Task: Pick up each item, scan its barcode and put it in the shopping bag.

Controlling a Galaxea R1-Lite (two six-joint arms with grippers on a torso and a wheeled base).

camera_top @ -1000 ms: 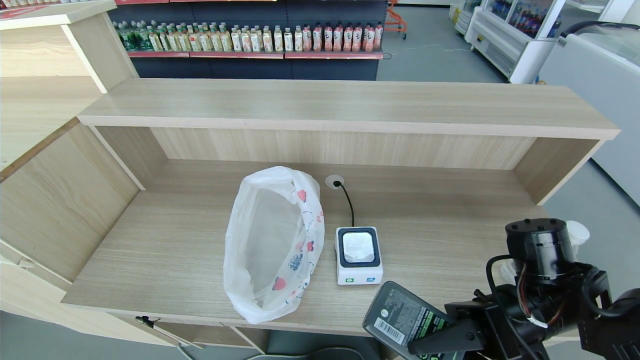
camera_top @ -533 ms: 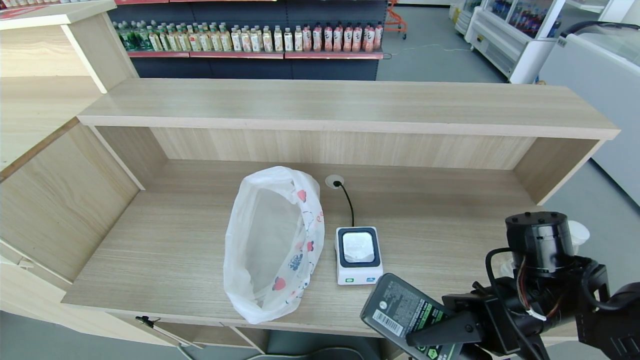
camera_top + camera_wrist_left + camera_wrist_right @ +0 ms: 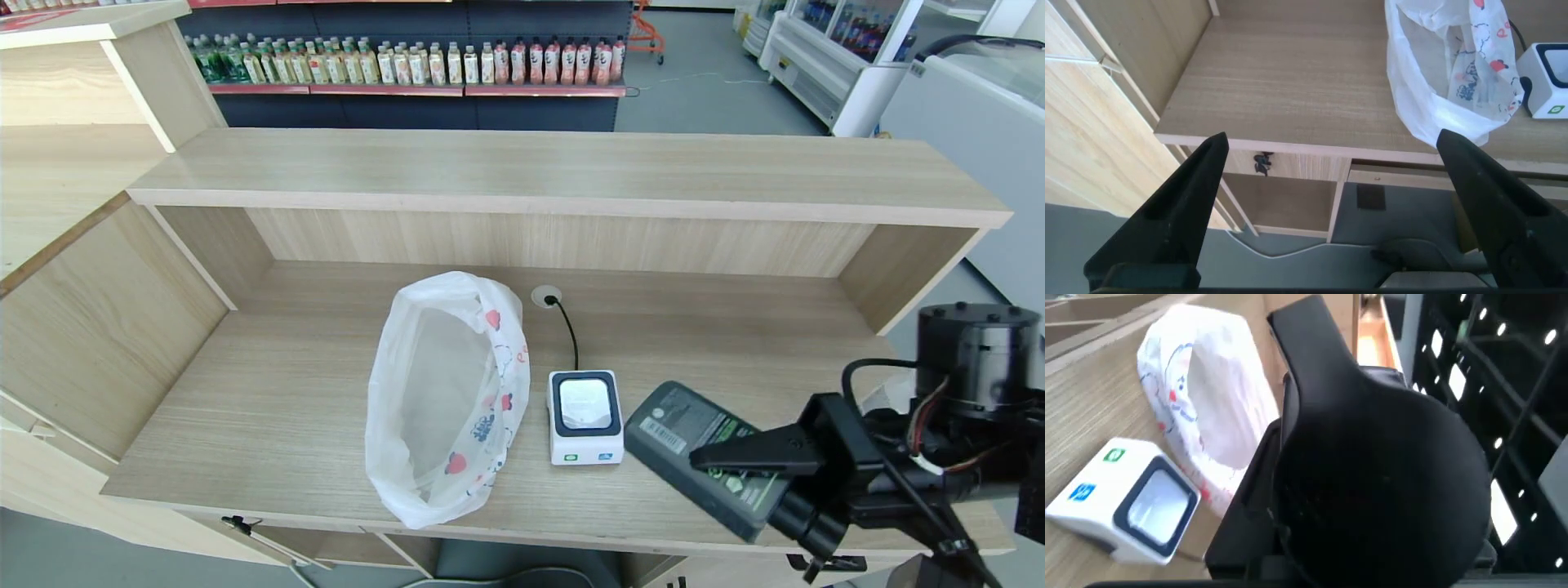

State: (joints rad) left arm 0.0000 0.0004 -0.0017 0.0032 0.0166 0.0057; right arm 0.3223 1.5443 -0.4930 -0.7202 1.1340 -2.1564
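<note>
A pale wooden counter (image 3: 735, 351) stands in a shop. It has a raised ledge (image 3: 571, 171) along its far side and a wooden side panel (image 3: 106, 327) at its left end. Beyond it the floor (image 3: 718, 106) is grey. A dark shelf unit (image 3: 408, 110) carries a row of drink bottles (image 3: 408, 64), and white freezers (image 3: 963, 114) stand on the right. The light is even.

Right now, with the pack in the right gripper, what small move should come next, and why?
Probably carry the right gripper rightward, away from the scanner, turning the barcode label down. The pack is held just right of the scanner, label facing up, so it likely cannot be read.
</note>
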